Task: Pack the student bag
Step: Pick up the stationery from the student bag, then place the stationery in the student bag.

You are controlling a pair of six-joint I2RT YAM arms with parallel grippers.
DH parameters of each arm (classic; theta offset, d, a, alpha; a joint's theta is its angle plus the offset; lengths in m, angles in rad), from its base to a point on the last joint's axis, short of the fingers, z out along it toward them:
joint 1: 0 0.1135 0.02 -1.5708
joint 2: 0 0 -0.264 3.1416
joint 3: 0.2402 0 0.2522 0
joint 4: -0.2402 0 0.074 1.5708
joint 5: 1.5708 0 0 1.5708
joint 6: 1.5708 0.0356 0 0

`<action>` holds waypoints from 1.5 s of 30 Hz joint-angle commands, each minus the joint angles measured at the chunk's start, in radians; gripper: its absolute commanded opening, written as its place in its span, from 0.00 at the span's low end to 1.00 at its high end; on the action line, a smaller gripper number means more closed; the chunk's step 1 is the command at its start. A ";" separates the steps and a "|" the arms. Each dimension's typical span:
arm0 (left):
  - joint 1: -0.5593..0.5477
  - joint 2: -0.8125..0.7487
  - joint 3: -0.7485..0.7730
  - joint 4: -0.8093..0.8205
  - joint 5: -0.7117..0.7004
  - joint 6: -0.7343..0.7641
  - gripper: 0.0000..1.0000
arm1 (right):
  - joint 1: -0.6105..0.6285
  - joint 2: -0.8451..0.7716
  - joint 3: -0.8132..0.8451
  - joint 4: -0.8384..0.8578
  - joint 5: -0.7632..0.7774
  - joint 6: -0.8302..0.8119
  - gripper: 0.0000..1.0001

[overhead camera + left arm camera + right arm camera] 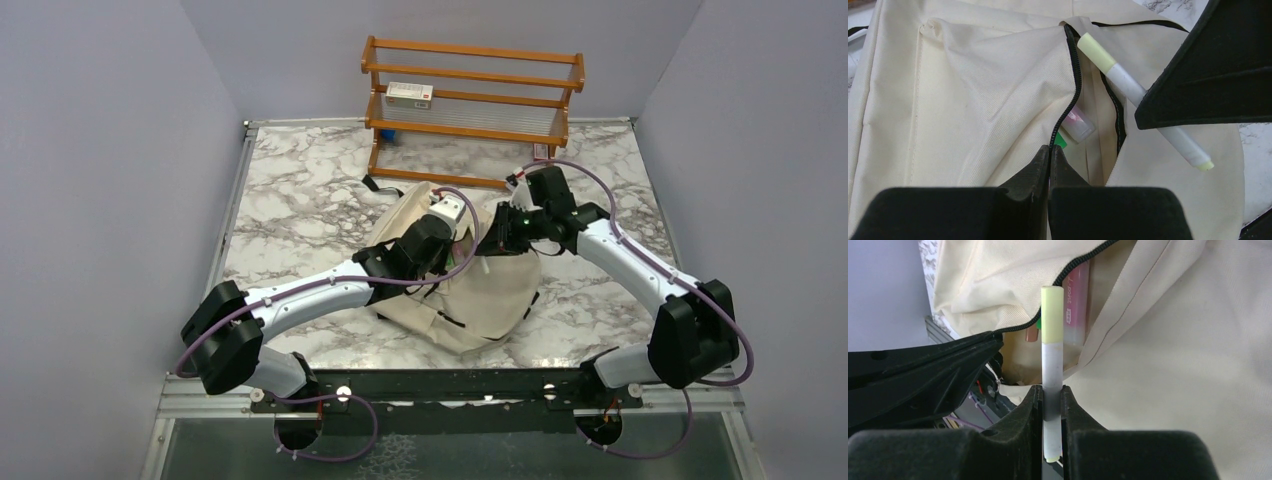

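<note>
The student bag [480,295], cream canvas with a black zipper, lies mid-table. My left gripper [1050,149] is shut on the bag's zipper edge [1075,75], holding the flap up so the mouth gapes. My right gripper [1052,390] is shut on a white highlighter [1052,360] with a pale yellow-green cap [1052,315], its capped end pointing at the opening. In the left wrist view the same highlighter [1128,85] crosses the opening at a slant. Inside the bag show a pink-and-clear item [1078,125] and something green [1061,140].
A wooden two-tier rack [470,110] stands at the back of the marble table [300,190], with a small white box [409,95] on its lower shelf. Grey walls close in on both sides. A black strap end [375,185] lies behind the bag.
</note>
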 commanded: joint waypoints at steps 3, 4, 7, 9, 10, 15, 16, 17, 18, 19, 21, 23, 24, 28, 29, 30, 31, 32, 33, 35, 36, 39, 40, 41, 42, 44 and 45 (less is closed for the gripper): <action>0.010 -0.001 0.027 0.050 -0.011 0.015 0.00 | 0.027 0.032 0.053 -0.177 0.011 -0.076 0.01; 0.011 -0.002 0.027 0.050 -0.013 0.016 0.00 | 0.029 0.031 0.051 -0.183 0.011 -0.078 0.01; 0.010 -0.002 0.024 0.047 -0.015 0.017 0.00 | 0.032 0.025 0.049 -0.187 -0.002 -0.078 0.01; 0.010 -0.004 0.021 0.048 -0.015 0.014 0.00 | 0.035 0.026 0.047 -0.178 -0.018 -0.077 0.01; 0.010 -0.005 0.021 0.048 -0.015 0.013 0.00 | 0.035 0.027 0.044 -0.160 -0.030 -0.073 0.01; 0.010 -0.008 0.021 0.049 -0.012 0.009 0.00 | 0.038 0.084 0.064 -0.098 -0.089 -0.066 0.01; 0.010 -0.009 0.020 0.048 -0.013 0.009 0.00 | 0.041 0.098 0.075 -0.092 -0.088 -0.066 0.01; 0.010 -0.012 0.019 0.047 -0.014 0.009 0.00 | 0.043 0.111 0.083 -0.085 -0.089 -0.064 0.01; 0.010 -0.014 0.016 0.046 -0.015 0.009 0.00 | 0.044 0.124 0.091 -0.077 -0.092 -0.063 0.01; 0.010 -0.017 0.014 0.048 -0.016 0.009 0.00 | 0.045 0.138 0.101 -0.074 -0.094 -0.064 0.01; 0.010 -0.020 0.011 0.048 -0.015 0.009 0.00 | 0.046 0.162 0.124 -0.065 -0.102 -0.067 0.01; 0.010 -0.022 0.009 0.050 -0.012 0.009 0.00 | 0.048 0.179 0.138 -0.045 -0.105 -0.058 0.01; 0.010 -0.022 0.007 0.050 -0.010 0.008 0.00 | 0.048 0.187 0.145 -0.032 -0.109 -0.052 0.01; 0.010 -0.024 0.003 0.053 -0.003 0.003 0.00 | 0.049 0.215 0.157 0.040 -0.130 -0.015 0.01; 0.010 -0.024 0.003 0.053 -0.001 0.003 0.00 | 0.049 0.219 0.153 0.068 -0.132 0.001 0.01; 0.010 -0.023 0.003 0.053 -0.001 0.003 0.00 | 0.050 0.222 0.147 0.096 -0.133 0.020 0.01; 0.010 -0.024 0.001 0.052 0.000 0.003 0.00 | 0.051 0.223 0.135 0.133 -0.131 0.042 0.01; 0.010 -0.024 0.001 0.053 -0.001 0.003 0.00 | 0.051 0.225 0.121 0.175 -0.133 0.068 0.01; 0.010 -0.025 0.001 0.052 -0.001 0.003 0.00 | 0.052 0.223 0.101 0.222 -0.135 0.095 0.01; 0.010 -0.028 0.000 0.051 -0.002 0.004 0.00 | 0.056 0.217 0.059 0.317 -0.127 0.162 0.01; 0.010 -0.027 -0.001 0.051 -0.003 0.005 0.00 | 0.060 0.212 0.036 0.363 -0.116 0.193 0.01; 0.010 -0.029 -0.003 0.051 -0.005 0.006 0.00 | 0.074 0.197 -0.015 0.465 -0.067 0.288 0.03; 0.010 -0.028 -0.004 0.051 -0.005 0.006 0.00 | 0.080 0.195 -0.024 0.507 -0.046 0.309 0.05; 0.010 -0.027 -0.004 0.053 -0.004 0.006 0.00 | 0.089 0.194 -0.029 0.530 -0.022 0.322 0.07; 0.010 -0.026 -0.004 0.053 -0.003 0.006 0.00 | 0.100 0.194 -0.028 0.542 -0.002 0.330 0.10; 0.010 -0.025 -0.002 0.052 -0.002 0.007 0.00 | 0.127 0.202 -0.017 0.544 0.027 0.328 0.16; 0.010 -0.026 -0.002 0.052 -0.003 0.007 0.00 | 0.136 0.205 -0.012 0.535 0.038 0.324 0.19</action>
